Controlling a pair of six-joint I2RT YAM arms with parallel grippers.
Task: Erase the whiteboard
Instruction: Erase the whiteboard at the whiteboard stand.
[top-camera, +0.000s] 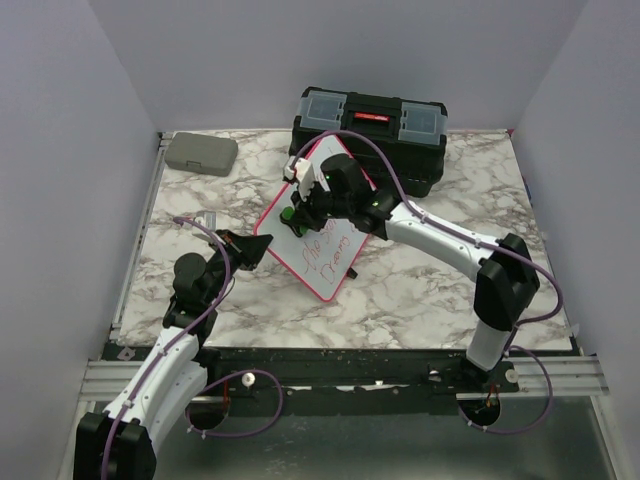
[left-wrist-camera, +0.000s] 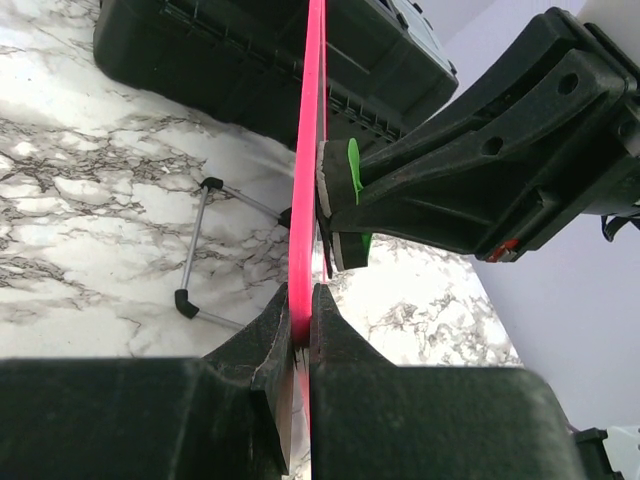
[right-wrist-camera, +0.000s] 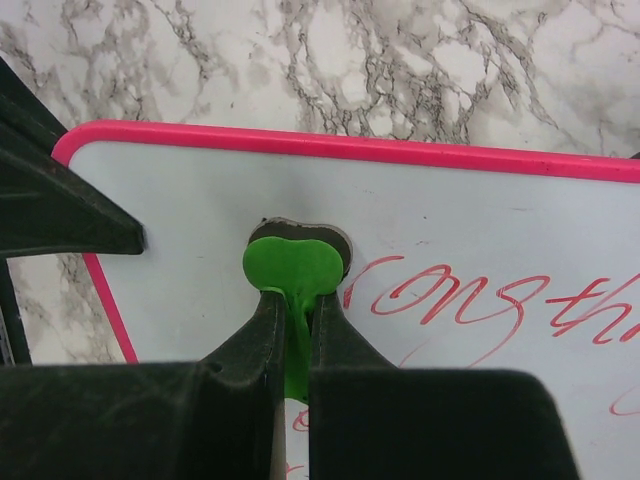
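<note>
Whiteboard (right-wrist-camera: 200, 210): stands tilted at mid-bench, close in front of the toolbox (top-camera: 370, 130), with its wire leg (left-wrist-camera: 192, 262) behind it on the bench (top-camera: 420, 290).
Left gripper (left-wrist-camera: 302, 335): clamped tight on the board's pink frame at its left edge, probably to brace the board against the wiping push.
Right gripper (right-wrist-camera: 293, 310): pinched narrow on the green handle of an eraser (right-wrist-camera: 292, 262), with the pad pressed flat against the white face near an upper corner.
Writing (right-wrist-camera: 450, 300): red script lies just beside the pad and runs on across the board, so I judge the wiping barely begun.
Edges: the pad sits near the top frame and the side frame, so strokes must travel away from that corner.
Open room: bare marble lies to the right of and in front of the board. The toolbox crowds the far side, while the grey case (top-camera: 201, 153) lies well apart at the far left.
Risk: a hard push could fold the leg or twist the frame in the left gripper.
</note>
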